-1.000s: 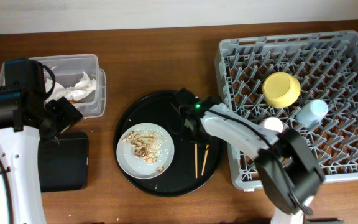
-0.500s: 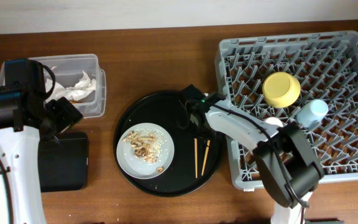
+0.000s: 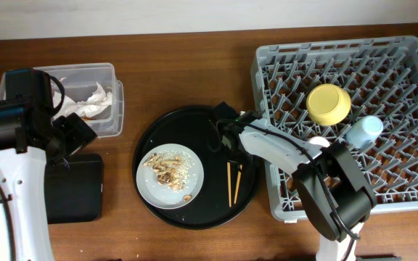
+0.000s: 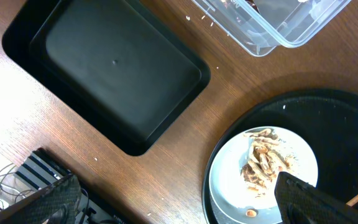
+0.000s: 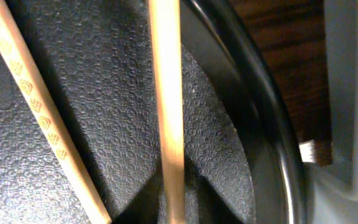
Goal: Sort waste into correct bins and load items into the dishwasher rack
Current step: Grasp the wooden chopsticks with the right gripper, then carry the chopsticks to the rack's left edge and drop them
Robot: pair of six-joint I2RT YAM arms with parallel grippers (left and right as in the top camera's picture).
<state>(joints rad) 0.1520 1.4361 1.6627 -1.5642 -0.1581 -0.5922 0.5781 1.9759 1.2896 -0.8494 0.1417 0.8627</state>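
Two chopsticks (image 3: 234,183) lie right of centre, on the round black tray (image 3: 194,214). My right hand (image 3: 226,135) sits over their upper ends; its opening I cannot tell. I'd straddle the right-hand stick, pinch low, lift toward the dishwasher rack (image 3: 267,65). Left hand (image 4: 176,199) spread, empty.

The brown wooden table (image 3: 180,65) carries a clear tub (image 3: 118,109) at upper left, a shallow black tray (image 3: 78,190) just below it, a round black tray (image 3: 194,122) at centre, and a grey rack (image 3: 339,46) filling the right.
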